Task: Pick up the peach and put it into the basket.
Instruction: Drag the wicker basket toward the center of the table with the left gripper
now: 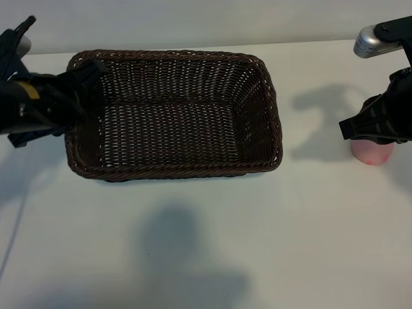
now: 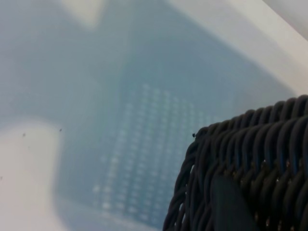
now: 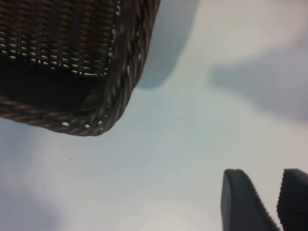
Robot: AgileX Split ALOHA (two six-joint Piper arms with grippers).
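The dark brown wicker basket [image 1: 174,55] is held up off the table, left of the middle, with nothing inside it. The pale pink peach [image 1: 372,156] rests on the table at the far right, well apart from the basket, its top hidden by my right gripper [image 1: 346,129]. That gripper hangs high above the table, well clear of the peach. In the right wrist view the right gripper [image 3: 274,197] stands open by a narrow gap with only table between the pads, and the peach is out of that view. My left gripper [image 1: 80,90] holds the basket by its left rim near its back corner.
White tabletop [image 1: 206,244] stretches in front of the basket and between the basket and the peach. A silver cylinder [image 1: 369,42] on the right arm juts in at the top right. The basket's near right corner [image 3: 110,115] shows in the right wrist view.
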